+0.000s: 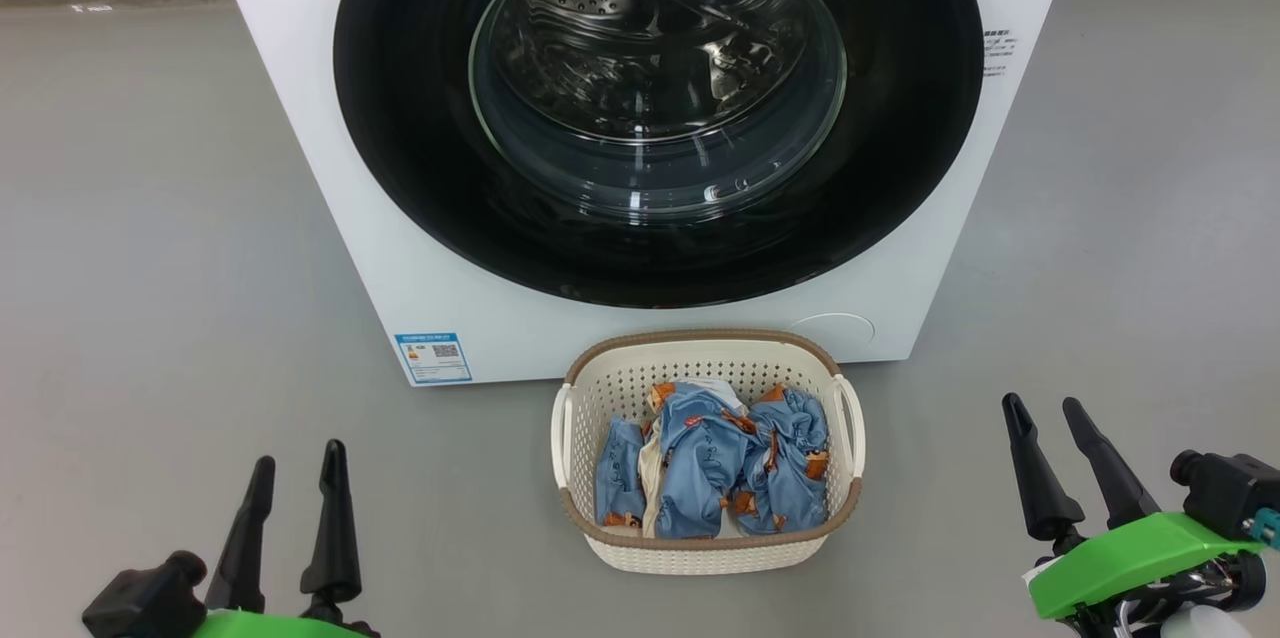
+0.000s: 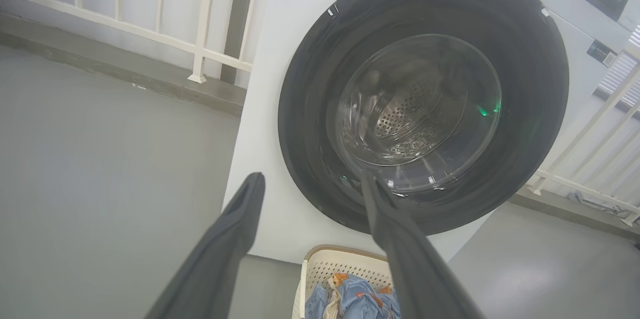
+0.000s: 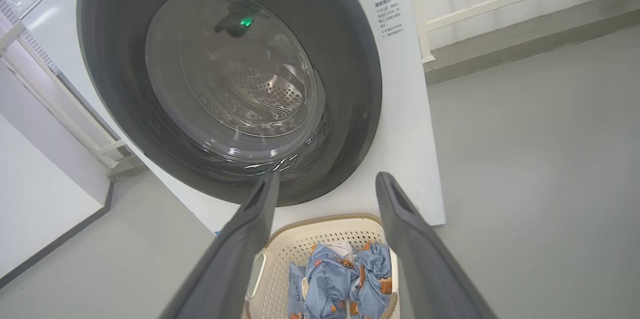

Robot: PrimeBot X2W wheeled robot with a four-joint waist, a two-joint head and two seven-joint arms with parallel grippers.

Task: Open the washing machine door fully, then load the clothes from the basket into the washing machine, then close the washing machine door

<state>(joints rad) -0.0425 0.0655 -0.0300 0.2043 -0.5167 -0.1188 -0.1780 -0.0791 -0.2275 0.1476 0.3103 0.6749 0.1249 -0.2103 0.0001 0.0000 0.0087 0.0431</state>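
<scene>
- Both low and empty, the left tool point(image 1: 300, 455) and right tool point(image 1: 1042, 403) have their fingers spread.
- Between them on the floor, the basket point(image 1: 700, 336) holds the clothes point(image 1: 710, 468), bunched.
- Just beyond, the washing machine door point(image 1: 420, 118) is shut on the washing machine point(image 1: 290, 68); fingers may slip off its glossy rim.

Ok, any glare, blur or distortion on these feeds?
Head view: sharp, evenly lit, mild reflections on the washing machine door, drum readable. Left wrist view: door skewed into an oval, green glint on the glass, fingers soft. Right wrist view: green glint, white glare streaks low on the glass.
</scene>
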